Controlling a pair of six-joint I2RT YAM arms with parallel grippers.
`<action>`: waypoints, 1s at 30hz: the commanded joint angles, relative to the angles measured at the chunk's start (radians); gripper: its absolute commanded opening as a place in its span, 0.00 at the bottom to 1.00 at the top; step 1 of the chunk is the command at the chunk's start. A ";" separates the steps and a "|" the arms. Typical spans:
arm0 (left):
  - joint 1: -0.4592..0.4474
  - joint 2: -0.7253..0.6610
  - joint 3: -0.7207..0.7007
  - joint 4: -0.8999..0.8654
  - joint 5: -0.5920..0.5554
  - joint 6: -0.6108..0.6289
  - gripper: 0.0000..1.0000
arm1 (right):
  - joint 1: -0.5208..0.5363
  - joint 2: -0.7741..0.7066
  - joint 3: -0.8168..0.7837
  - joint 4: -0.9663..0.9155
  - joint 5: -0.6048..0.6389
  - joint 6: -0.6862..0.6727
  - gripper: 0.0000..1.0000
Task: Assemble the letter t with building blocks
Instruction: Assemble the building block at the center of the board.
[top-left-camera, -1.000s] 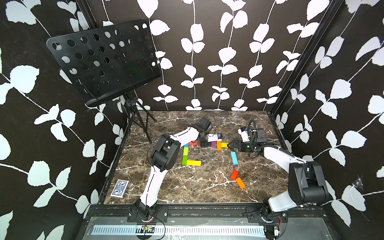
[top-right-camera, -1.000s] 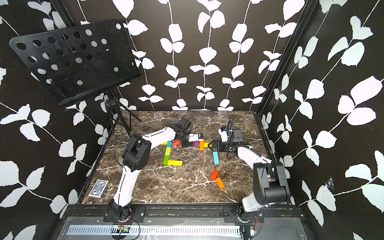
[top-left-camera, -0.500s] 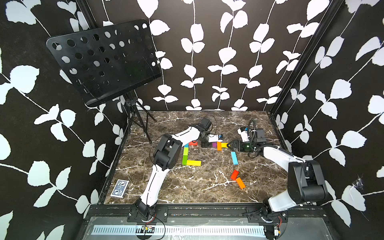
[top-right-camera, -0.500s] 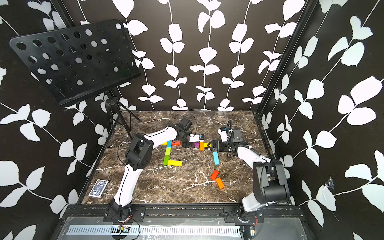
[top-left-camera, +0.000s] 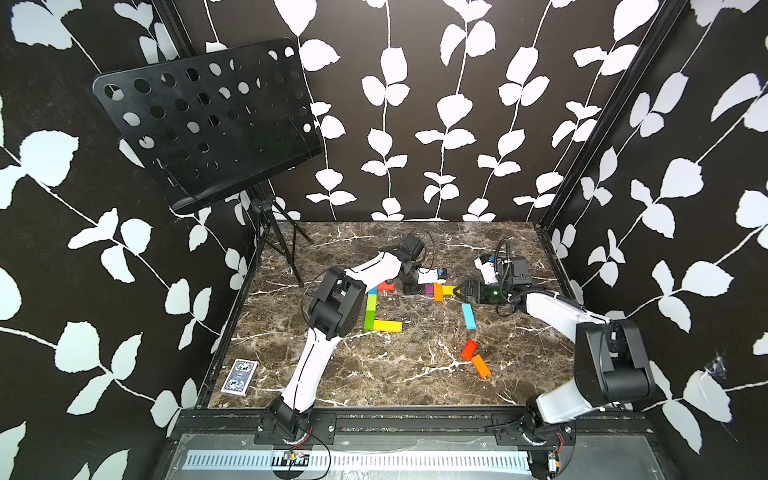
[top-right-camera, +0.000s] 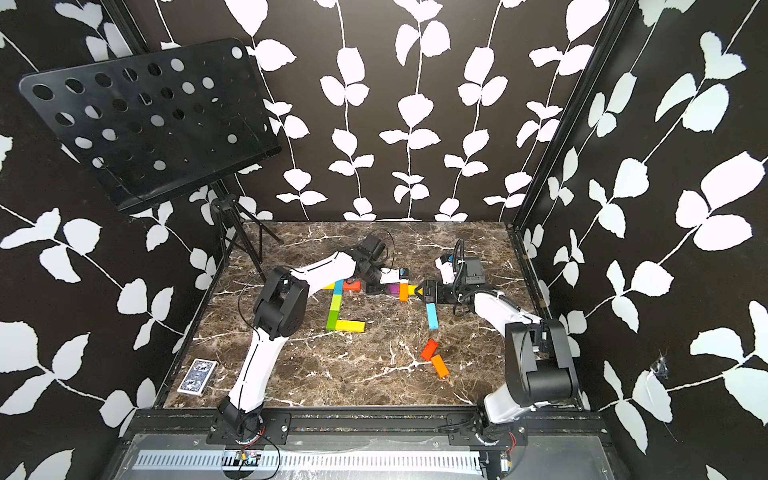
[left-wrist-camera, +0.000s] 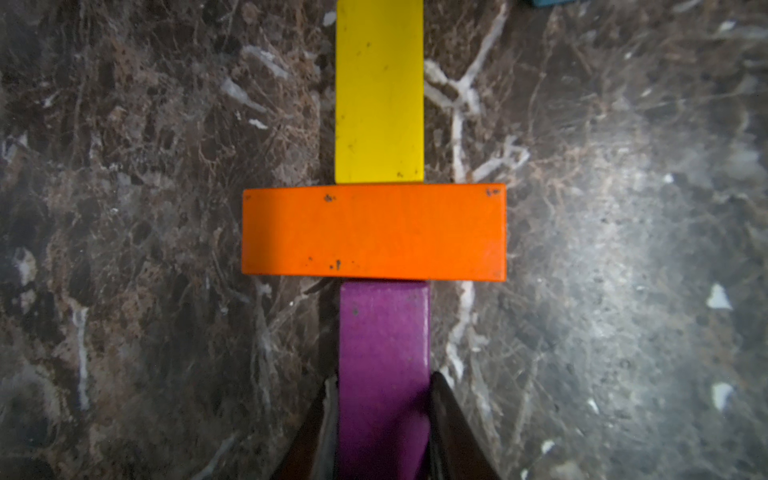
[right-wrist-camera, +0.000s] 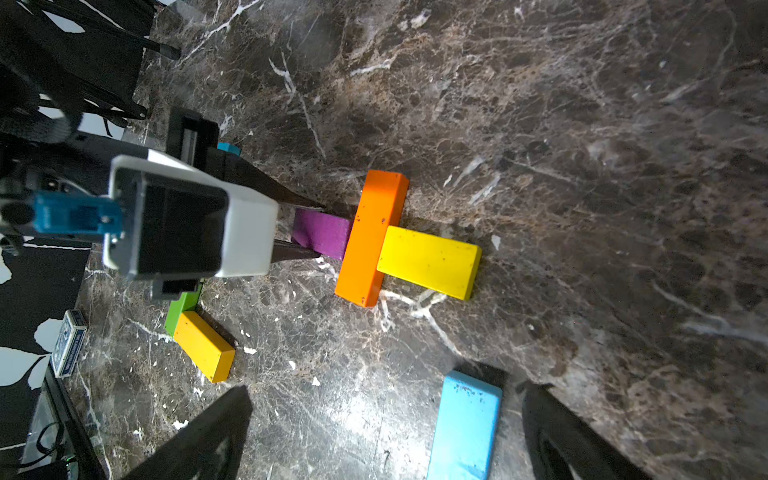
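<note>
My left gripper (left-wrist-camera: 382, 380) is clamped on the purple block (left-wrist-camera: 384, 328), with a finger (left-wrist-camera: 444, 415) flat on each long side near its rear end. The block's long axis runs straight out the way my fingers point. Its far end butts against the long side of the orange block (left-wrist-camera: 374, 232), which lies crosswise just ahead of the fingertips. Beyond the orange one, the yellow block (left-wrist-camera: 379, 91) carries on in nearly the same line as the purple, touching the orange's other long side. So the crossbar of the new letter t (top-left-camera: 437, 291) looks seated (the orange sits a shade skewed against the purple end, no more). I judge my move on this side is to let go and back out along that same axis, since any sideways drag would swing the purple off the orange.

My right gripper (right-wrist-camera: 386, 388) stands wide open and holds nothing. The blue block (right-wrist-camera: 465, 424) shows in the gap between its fingers, closer to one of them, with its long axis roughly along the way they point. The fingertips are not down at its height but well above it. That arm is plainly the nearer one for it, and I take it for the piece that carries the stem on from the orange's end. The other letter t (top-left-camera: 370, 313), which looks complete, lies off to the side behind my left fingers, apart from all this
</note>
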 joint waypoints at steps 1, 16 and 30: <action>-0.001 0.013 0.021 -0.042 0.013 0.015 0.09 | -0.004 0.009 0.005 0.021 -0.018 -0.011 0.99; 0.000 0.010 0.022 -0.066 0.026 0.011 0.16 | -0.004 0.021 0.010 0.022 -0.029 -0.009 0.99; 0.000 0.010 0.018 -0.055 0.028 0.011 0.27 | -0.005 0.018 0.014 0.017 -0.034 -0.013 0.99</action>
